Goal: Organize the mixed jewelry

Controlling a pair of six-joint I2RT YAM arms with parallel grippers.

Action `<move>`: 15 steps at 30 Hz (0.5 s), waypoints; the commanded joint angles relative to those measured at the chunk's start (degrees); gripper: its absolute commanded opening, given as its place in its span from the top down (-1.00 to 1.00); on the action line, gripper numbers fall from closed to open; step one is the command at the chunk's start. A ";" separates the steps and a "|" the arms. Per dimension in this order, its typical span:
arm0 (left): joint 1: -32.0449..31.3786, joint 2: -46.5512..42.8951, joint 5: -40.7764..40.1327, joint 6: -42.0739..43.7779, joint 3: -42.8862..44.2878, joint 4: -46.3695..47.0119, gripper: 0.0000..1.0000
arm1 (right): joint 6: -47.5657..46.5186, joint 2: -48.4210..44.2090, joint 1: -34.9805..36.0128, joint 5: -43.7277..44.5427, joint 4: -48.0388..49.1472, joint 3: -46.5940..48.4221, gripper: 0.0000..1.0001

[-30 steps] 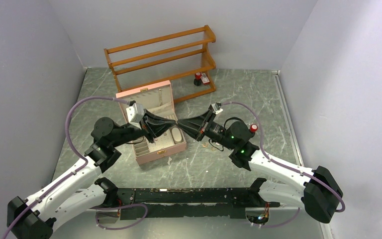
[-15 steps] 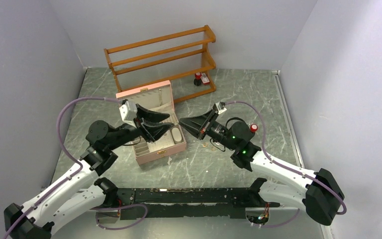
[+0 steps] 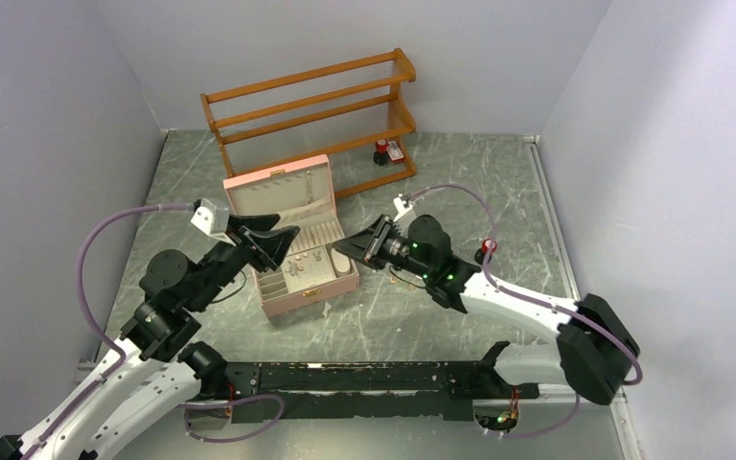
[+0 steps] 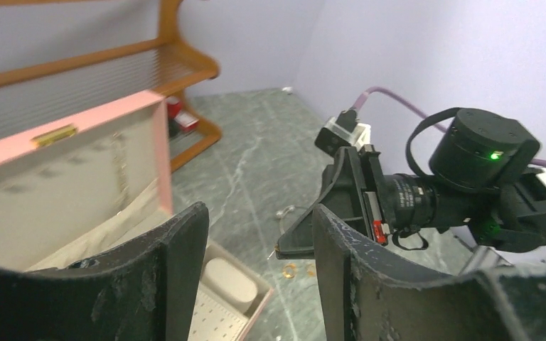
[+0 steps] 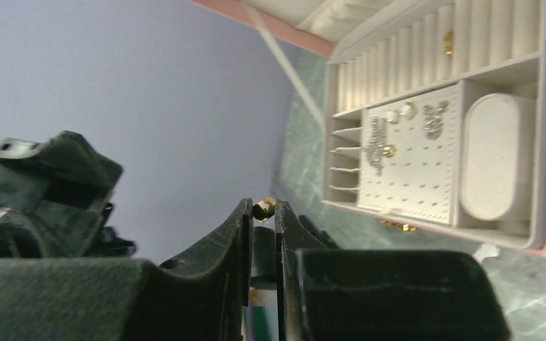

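Pinches a tiny gold earring (image 5: 264, 207) in the right claw (image 5: 261, 213) beside the open pink box (image 3: 311, 292). Hangs the left claw (image 4: 256, 227) released over it. Shows more earrings (image 5: 380, 142) pinned inside, gold rings (image 4: 289, 269) on the tabletop (image 3: 422, 316).

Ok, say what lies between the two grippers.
The open pink box's tray, in the top view, between the open left gripper and the right gripper pinching a gold piece.

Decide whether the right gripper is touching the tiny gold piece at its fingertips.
Touching. The right wrist view shows the gold piece pinched between the fingertips of the right gripper.
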 commanded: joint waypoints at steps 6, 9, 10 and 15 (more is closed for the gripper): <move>0.23 -0.19 -13.20 1.04 1.76 -11.90 -0.19 | -13.24 15.15 0.06 -5.75 1.08 8.14 0.67; 0.24 0.72 -14.12 1.05 3.31 -14.11 -0.18 | -15.16 18.99 0.36 -6.66 -0.37 11.05 0.68; 0.23 0.79 -14.81 0.45 3.77 -14.66 -0.19 | -15.42 20.30 0.33 -7.09 -0.43 11.64 0.68; 0.24 1.64 -14.06 1.71 7.32 -15.56 -0.20 | -17.10 23.68 0.63 -8.68 -1.82 13.81 0.67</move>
